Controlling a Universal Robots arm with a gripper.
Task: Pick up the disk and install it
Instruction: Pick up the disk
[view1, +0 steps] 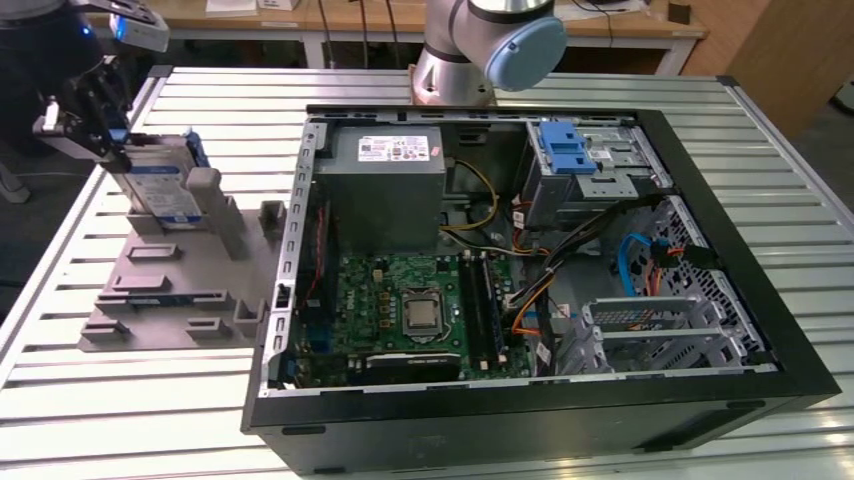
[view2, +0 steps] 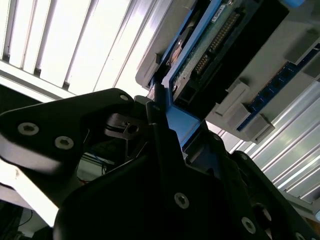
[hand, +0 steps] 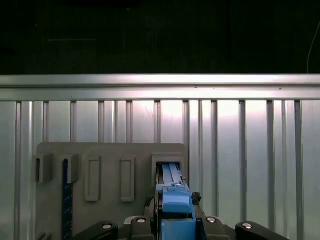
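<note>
The disk stands on edge in a slot of the grey holder plate at the exterior view's left, its white-and-blue label facing out and blue rails along its edges. My gripper is at the disk's upper end, shut on it. In the first wrist view the disk's blue rail runs from between my fingers down into the holder's slot. In the second wrist view black fingers press the blue rail, and the disk's circuit-board underside shows beyond.
An open computer case lies to the exterior view's right of the holder, with a grey power-supply box, a green motherboard and a blue-latched drive cage. The arm's base stands behind the case. All rests on a slatted metal table.
</note>
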